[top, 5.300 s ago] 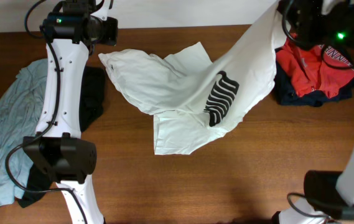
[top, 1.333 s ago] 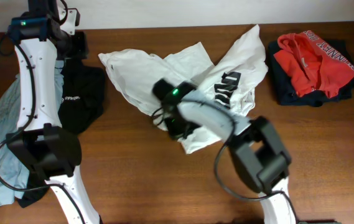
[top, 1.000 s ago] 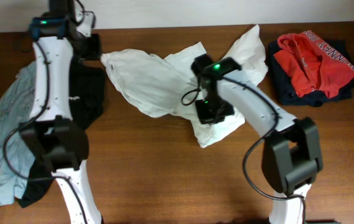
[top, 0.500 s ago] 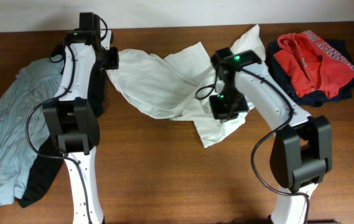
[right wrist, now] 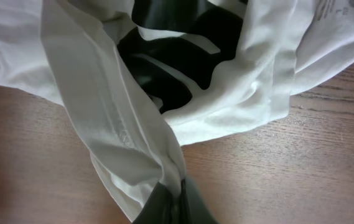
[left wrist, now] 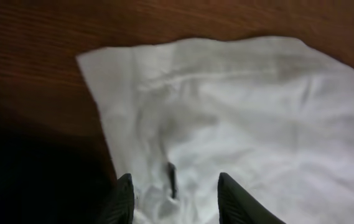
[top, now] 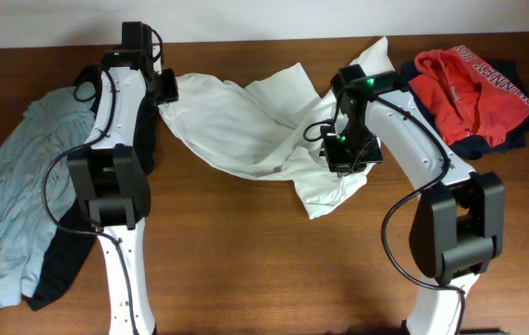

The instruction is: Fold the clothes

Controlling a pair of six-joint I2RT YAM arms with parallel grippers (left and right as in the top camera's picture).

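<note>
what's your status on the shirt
Left gripper open over white shirt, near its corner. Right gripper shut on a bunched edge. Shirt crumpled, unfolded. Black garment beside that corner.

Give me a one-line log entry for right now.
left hand: open, over white shirt corner | right hand: shut on white shirt fold | fold: not started, shirt crumpled on table

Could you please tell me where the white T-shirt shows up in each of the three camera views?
Overhead: the white T-shirt sprawls across the upper middle, between the two arms.
Left wrist: the white T-shirt fills most of the frame, toward the right.
Right wrist: the white T-shirt is bunched across the top, with one strip running down into the right claw.
Shared landmark: the brown wooden table beneath it, visible in all three.
</note>
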